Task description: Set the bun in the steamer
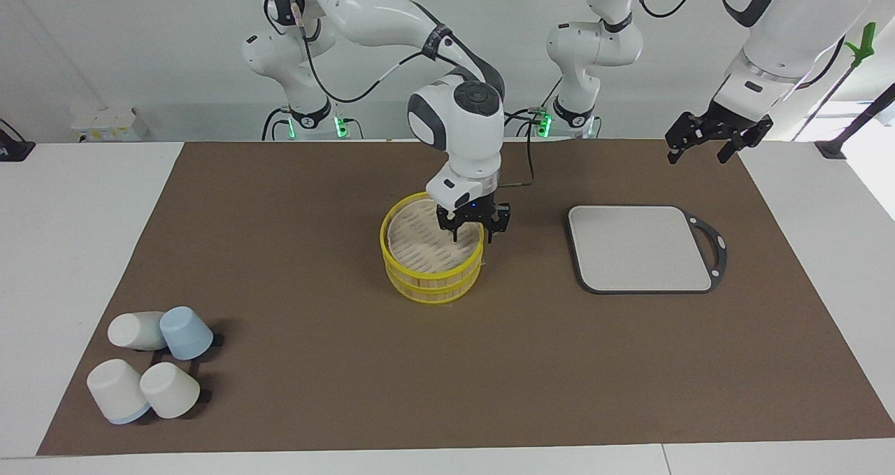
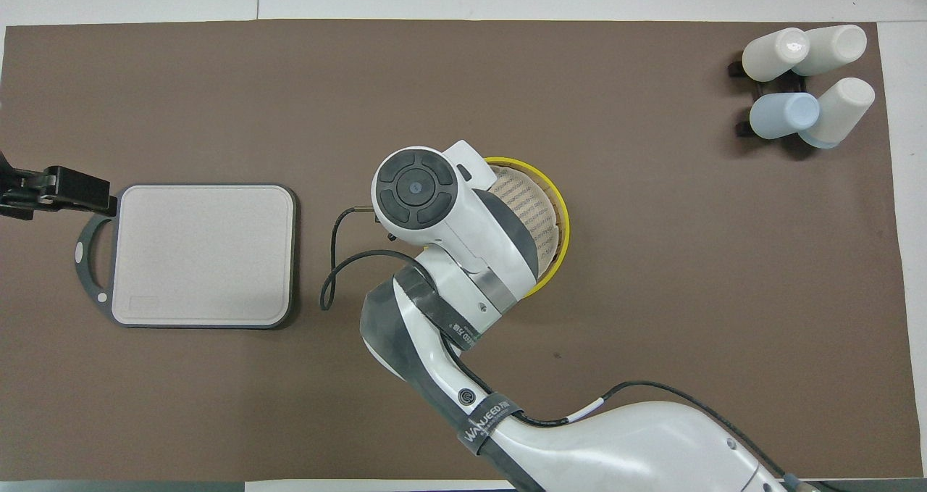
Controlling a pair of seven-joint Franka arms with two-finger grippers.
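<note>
While held over the round yellow-rimmed slatted steamer [image 1: 432, 247], right gripper [image 1: 472, 232] fingers spread and empty, left gripper [image 1: 699, 143] parked above the mat near the grey rectangular board [image 1: 640, 248], fingers apart

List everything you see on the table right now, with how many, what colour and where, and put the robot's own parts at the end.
steamer: one, yellow-rimmed, an open basket with a pale liner inside, middle of the brown mat.
board: one, grey, rectangular, dark-edged with a loop handle, beside the steamer toward the left arm's end.
cups: four, three white and one blue, clustered on a black rack, at the right arm's end and farther from the robots than the steamer.
mat: one, brown, covering most of the white table.
bun: none visible.
right gripper: open, over the steamer's edge toward the board.
left gripper: open, raised over the mat's edge at the left arm's end; this arm waits.
</note>
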